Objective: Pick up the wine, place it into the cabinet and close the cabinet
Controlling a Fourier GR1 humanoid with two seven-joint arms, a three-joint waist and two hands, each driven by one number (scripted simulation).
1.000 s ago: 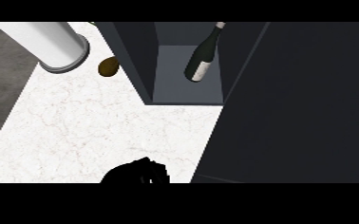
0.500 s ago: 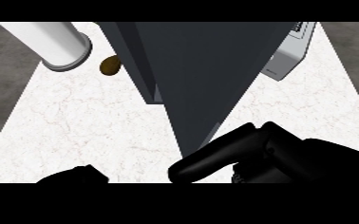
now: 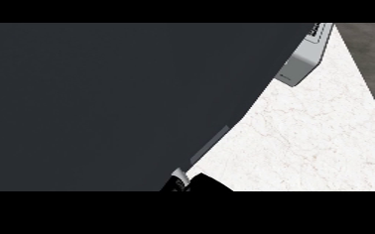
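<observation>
Dark cabinet door (image 3: 132,104) fills most of the view and hides the wine, which is presumably behind it. Being glass, it should handle heavy, slick and breakable, best taken round the body. The right hand (image 3: 207,185) barely shows by the door's lower edge, beside the bench (image 3: 293,139); whether it holds anything I cannot tell.
</observation>
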